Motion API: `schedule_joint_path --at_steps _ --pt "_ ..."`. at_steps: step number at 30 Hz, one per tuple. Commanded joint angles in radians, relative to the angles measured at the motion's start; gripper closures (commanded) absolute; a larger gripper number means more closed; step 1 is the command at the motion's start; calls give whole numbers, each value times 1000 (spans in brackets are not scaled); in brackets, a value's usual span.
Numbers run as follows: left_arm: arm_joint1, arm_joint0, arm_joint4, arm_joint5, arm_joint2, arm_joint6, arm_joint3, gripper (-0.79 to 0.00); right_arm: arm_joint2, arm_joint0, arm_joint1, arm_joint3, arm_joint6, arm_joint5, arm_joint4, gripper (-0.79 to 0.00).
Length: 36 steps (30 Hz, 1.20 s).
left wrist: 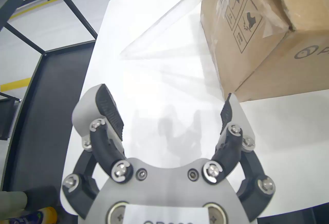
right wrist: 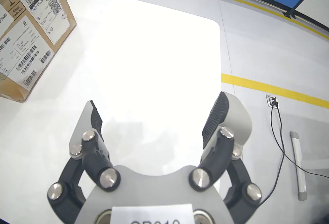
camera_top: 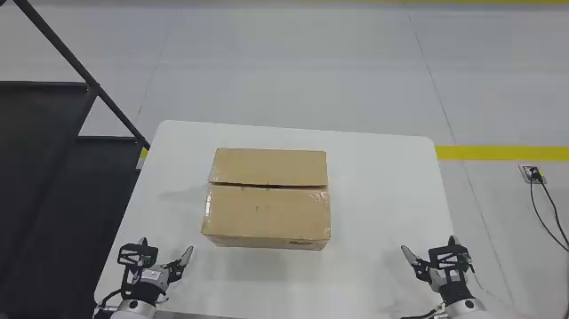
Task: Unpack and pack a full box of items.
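Note:
A brown cardboard box (camera_top: 268, 199) sits shut in the middle of the white table (camera_top: 382, 203), its two top flaps meeting at a seam. A strip of clear tape (left wrist: 180, 16) hangs loose from the box's corner (left wrist: 257, 29) down to the tabletop. Printed labels cover the box side (right wrist: 30, 29) facing the right arm. My left gripper (camera_top: 157, 259) (left wrist: 167, 104) hovers open near the table's front left corner, empty. My right gripper (camera_top: 436, 259) (right wrist: 156, 112) stands open near the front right corner, also empty. Both are apart from the box.
A dark shelf frame (camera_top: 53, 168) stands off the table's left side. On the floor to the right run a yellow line (camera_top: 502, 152) and a black cable (right wrist: 280, 148) from a floor socket. Bare tabletop lies on both sides of the box.

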Motion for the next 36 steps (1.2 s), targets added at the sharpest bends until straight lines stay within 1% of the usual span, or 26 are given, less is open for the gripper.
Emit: schedule_joint_path --at_steps 1,2,4,5,9,13,15,17,18,19,30,32,34,36 --pt "0 -1 -9 -22 4 -1 -1 -785 -6 0 1 -14 5 -46 4 -785" --pt "0 -3 -33 -50 2 -4 2 -785 -6 -1 3 -25 17 -76 -10 -785" --pt "-2 -14 -90 -60 -11 -4 9 -785 -15 0 5 -61 43 -126 -12 -785" --pt "-2 -18 -120 -82 -13 -3 9 -785 -19 0 5 -81 62 -149 -2 -785" --pt "-4 -41 -225 -111 -46 10 18 -785 -33 16 4 -162 144 -196 59 -785" --pt "-4 -56 -332 -177 -81 11 18 -785 -53 61 2 -226 269 -248 227 -785" --pt "-4 -49 -376 -197 -101 9 10 -785 -67 89 0 -244 341 -265 332 -785" --pt "-3 -37 -415 -224 -119 -9 0 -785 -78 121 -2 -254 412 -257 445 -785" --pt "-3 -37 -415 -224 -119 -9 0 -785 -82 138 -1 -260 457 -266 481 -785" --pt "-3 -37 -415 -224 -119 -9 0 -785 -81 144 0 -261 470 -270 485 -785" --pt "-3 -38 -417 -222 -119 -9 0 -785 -81 144 0 -261 470 -270 485 -785" --pt "-5 -57 -433 -206 -106 -24 -8 -785 -96 154 -4 -242 454 -251 533 -785" --pt "-7 -81 -483 -206 -97 -65 -17 -785 -121 191 -10 -219 438 -215 586 -785" --pt "-6 -95 -528 -231 -104 -90 -19 -785 -146 238 -15 -185 437 -204 675 -785"
